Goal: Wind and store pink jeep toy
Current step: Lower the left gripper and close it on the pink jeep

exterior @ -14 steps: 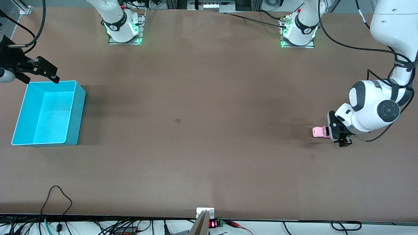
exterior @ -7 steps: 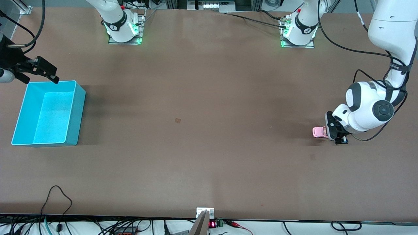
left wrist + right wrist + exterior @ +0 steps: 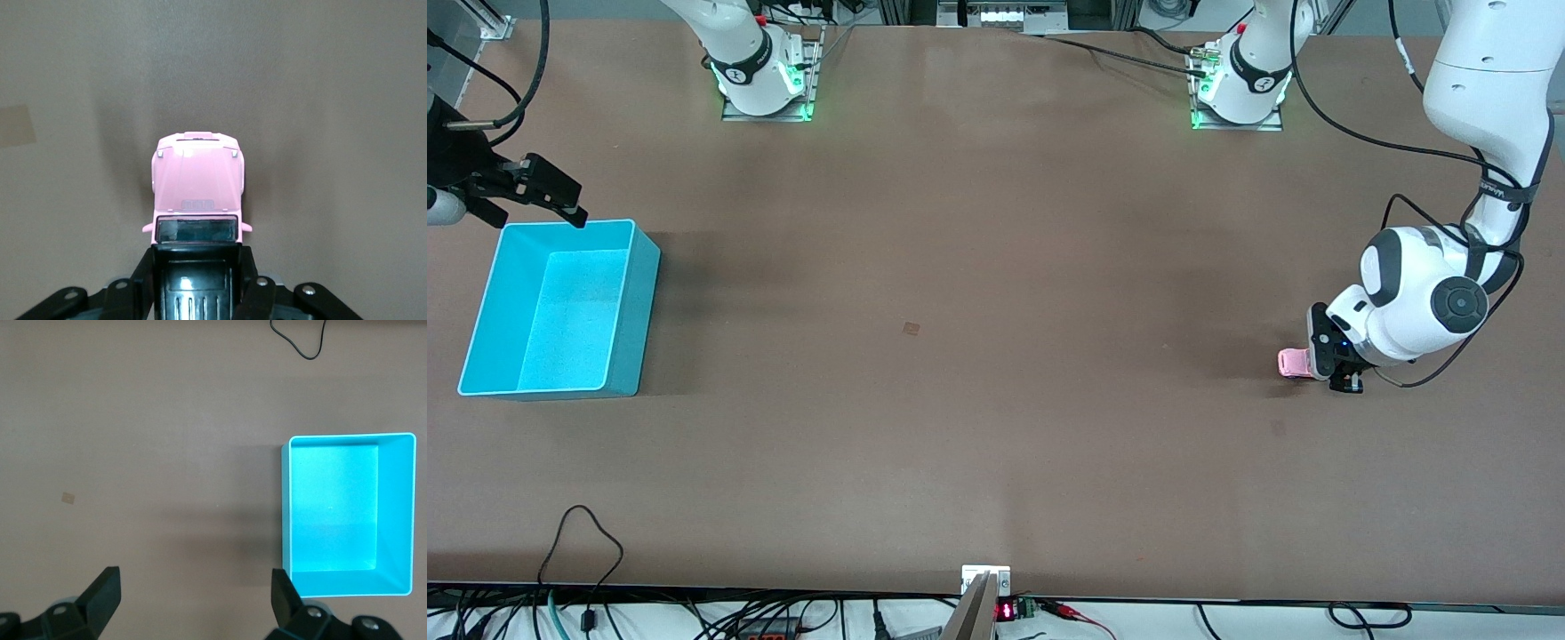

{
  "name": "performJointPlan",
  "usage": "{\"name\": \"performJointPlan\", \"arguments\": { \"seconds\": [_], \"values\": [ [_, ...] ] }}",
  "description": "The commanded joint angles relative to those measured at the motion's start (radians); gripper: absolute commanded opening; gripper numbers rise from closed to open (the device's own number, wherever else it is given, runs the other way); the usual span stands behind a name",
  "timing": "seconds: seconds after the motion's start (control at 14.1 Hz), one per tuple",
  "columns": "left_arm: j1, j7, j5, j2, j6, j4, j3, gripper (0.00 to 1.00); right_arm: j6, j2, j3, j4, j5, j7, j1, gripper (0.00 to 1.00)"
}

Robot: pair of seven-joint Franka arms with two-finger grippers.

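Winding step judged to be in hand: the pink jeep toy is seen at the right of the front view, a little below mid-height, wheels down on the brown table toward the left arm's end, with the left gripper set at its rear. In the left wrist view the toy is seen from above, and the two dark fingers are closed against the flanks of its black ribbed rear roof, so the left gripper is judged to be gripping the car by its back half; the wheels are not seen in that view. Long axis of the toy is laid roughly across the front view, hood toward the frame's centre and the bin, rear under the gripper at the frame's right. A pull-back along that axis, with the wheels kept pressed on the table, is judged to be what the next move calls for, the grip being kept square so the car is not skewed; storing is not yet begun. The cyan bin is seen at the left edge of the front view, well apart from the toy, open and with nothing visible inside. The right gripper is held over the table just beside the bin's upper rim, waiting; in the right wrist view its fingers are spread wide with nothing between them.
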Motion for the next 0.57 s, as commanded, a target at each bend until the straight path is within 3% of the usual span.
{"name": "performJointPlan", "arguments": {
  "seconds": [0.0,0.5],
  "values": [
    [0.003,0.002,0.021,-0.011,-0.014,-0.003,-0.007,0.14,0.005,-0.013,0.009,-0.011,-0.002,-0.013,-0.012,1.00],
    [0.046,-0.004,0.021,0.028,-0.019,0.013,0.020,0.13,0.005,-0.013,0.009,-0.011,-0.002,-0.016,-0.012,1.00]
  ]
}}
